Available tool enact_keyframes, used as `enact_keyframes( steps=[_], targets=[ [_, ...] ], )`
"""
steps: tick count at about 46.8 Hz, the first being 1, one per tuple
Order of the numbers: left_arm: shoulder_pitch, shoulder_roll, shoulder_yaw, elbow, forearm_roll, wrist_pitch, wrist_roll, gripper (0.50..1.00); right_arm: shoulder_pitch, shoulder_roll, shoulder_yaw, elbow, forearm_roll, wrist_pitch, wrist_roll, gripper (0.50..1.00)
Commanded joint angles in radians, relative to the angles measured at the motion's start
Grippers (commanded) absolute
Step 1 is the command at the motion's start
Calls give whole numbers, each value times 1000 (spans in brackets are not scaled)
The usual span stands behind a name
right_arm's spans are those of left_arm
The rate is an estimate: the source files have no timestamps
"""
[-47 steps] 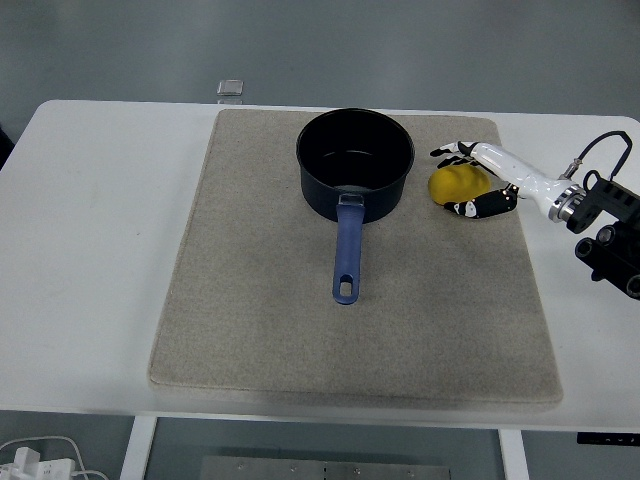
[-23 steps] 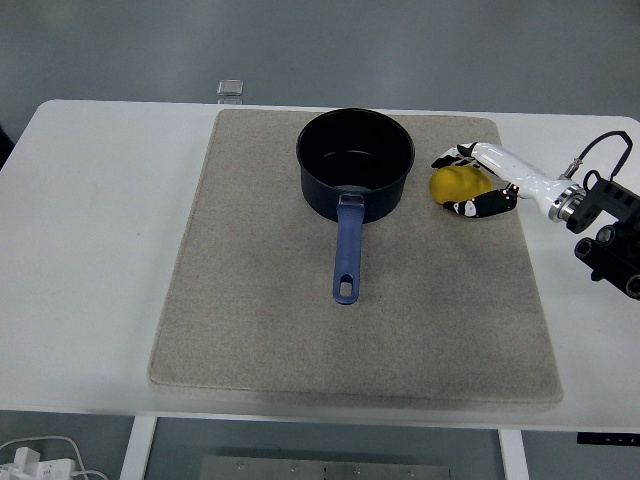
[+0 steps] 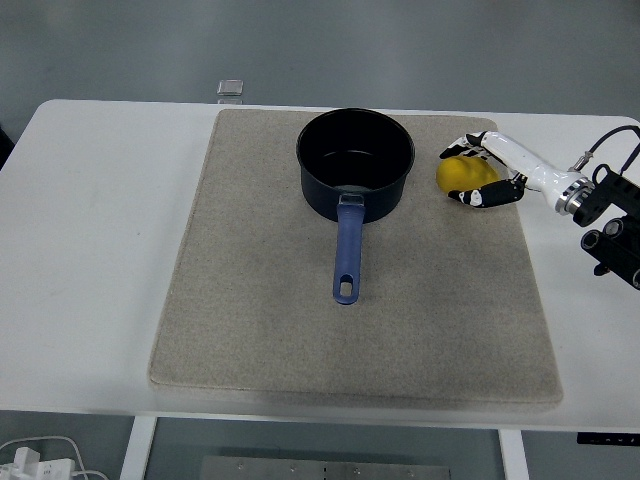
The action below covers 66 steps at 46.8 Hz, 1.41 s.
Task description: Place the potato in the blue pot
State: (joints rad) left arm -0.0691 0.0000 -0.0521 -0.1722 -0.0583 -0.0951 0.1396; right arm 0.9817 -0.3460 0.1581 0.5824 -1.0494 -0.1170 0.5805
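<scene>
The yellow potato [image 3: 462, 175] is in my right hand [image 3: 470, 174], whose fingers curl around it from above and below, just right of the pot. I cannot tell if it still touches the mat. The blue pot [image 3: 355, 163] stands upright and empty at the back middle of the mat, its blue handle [image 3: 346, 251] pointing toward the near edge. My left arm is out of view.
A beige mat [image 3: 260, 300] covers the middle of the white table [image 3: 90, 250]. A small grey square object [image 3: 231, 88] lies at the table's far edge. My right arm [image 3: 600, 215] comes in from the right edge.
My right hand still holds the potato and has shifted slightly up and to the right with it. The pot has not moved.
</scene>
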Motion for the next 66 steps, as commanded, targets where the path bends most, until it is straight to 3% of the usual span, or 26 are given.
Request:
enact_keyframes(
  steps=[1, 11, 18, 22, 31, 46, 53, 66],
  targets=[
    [0, 0, 0, 0, 0, 0, 0, 999, 32, 5, 3, 4, 11, 8, -1, 500],
    [0, 0, 0, -1, 0, 0, 0, 999, 156, 12, -11, 7, 160, 89, -11, 500],
    [0, 0, 0, -1, 0, 0, 0, 999, 218, 19, -14, 10, 174, 108, -37, 500],
    [0, 0, 0, 0, 0, 0, 0, 999, 241, 59, -15, 11, 175, 115, -53, 500],
    [0, 0, -2, 0, 0, 0, 0, 999, 267, 180, -17, 8, 174, 114, -62, 500],
    [2, 0, -2, -1, 0, 0, 0, 999, 288, 309, -17, -70, 172, 115, -62, 500],
    [2, 0, -2, 5, -2, 0, 0, 999, 282, 344, -19, -93, 170, 115, -62, 500],
    [2, 0, -2, 3, 0, -2, 0, 999, 258, 346, -66, -150, 170, 102, -51, 500]
  ],
)
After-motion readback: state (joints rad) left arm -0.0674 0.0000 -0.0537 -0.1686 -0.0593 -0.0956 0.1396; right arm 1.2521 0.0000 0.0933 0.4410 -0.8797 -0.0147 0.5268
